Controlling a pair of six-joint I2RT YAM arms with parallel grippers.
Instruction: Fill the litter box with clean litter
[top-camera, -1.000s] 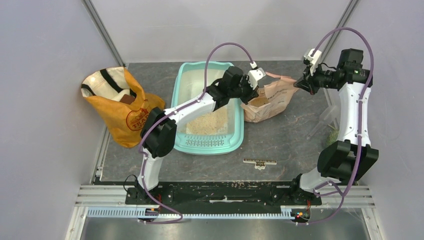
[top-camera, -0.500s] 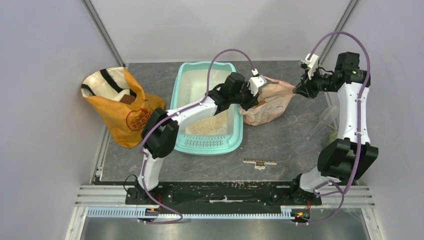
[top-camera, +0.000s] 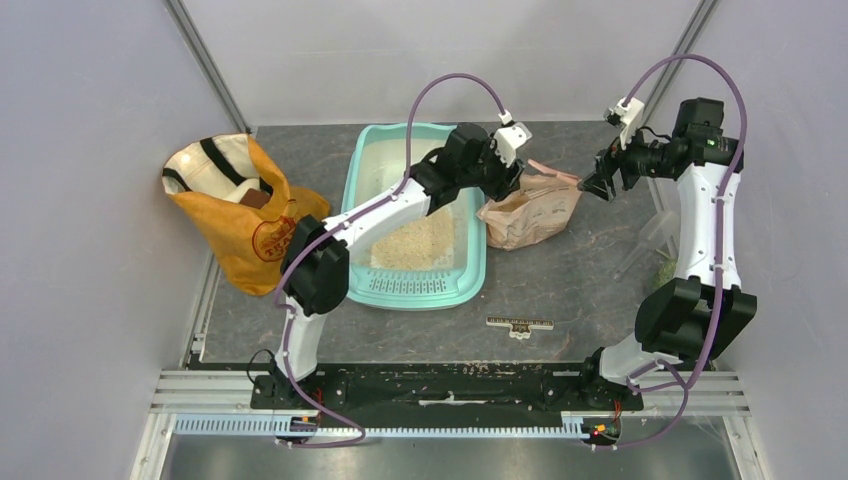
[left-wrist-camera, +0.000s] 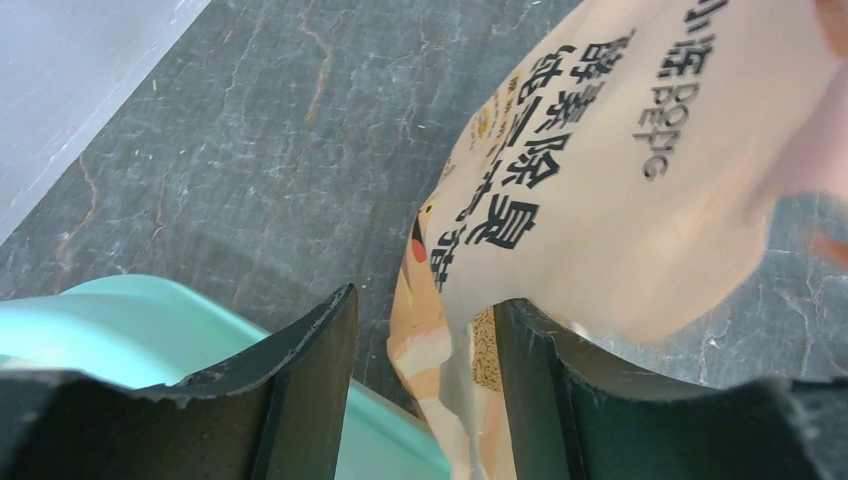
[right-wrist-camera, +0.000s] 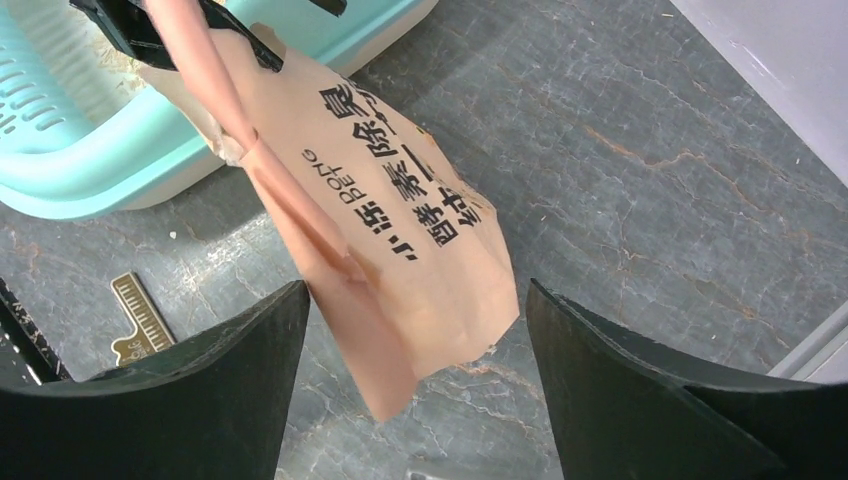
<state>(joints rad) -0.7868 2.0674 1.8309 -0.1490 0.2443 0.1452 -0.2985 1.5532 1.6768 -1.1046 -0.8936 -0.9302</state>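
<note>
In the litter box (top-camera: 420, 287), one litter heap (top-camera: 415, 245).

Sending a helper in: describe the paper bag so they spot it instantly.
Find the mint-teal litter box mid-table. Beside its right edge stands the paper bag. It's crumpled pink-tan with black print, unlike the orange bag far left.

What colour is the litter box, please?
Mint-teal, pale inside; the litter box shows best in the top external view.

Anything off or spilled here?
Crumpled paper bag stands upright beside the litter box. Litter is heaped toward the grate end; the far end looks bare. No obvious spill on the table.
</note>
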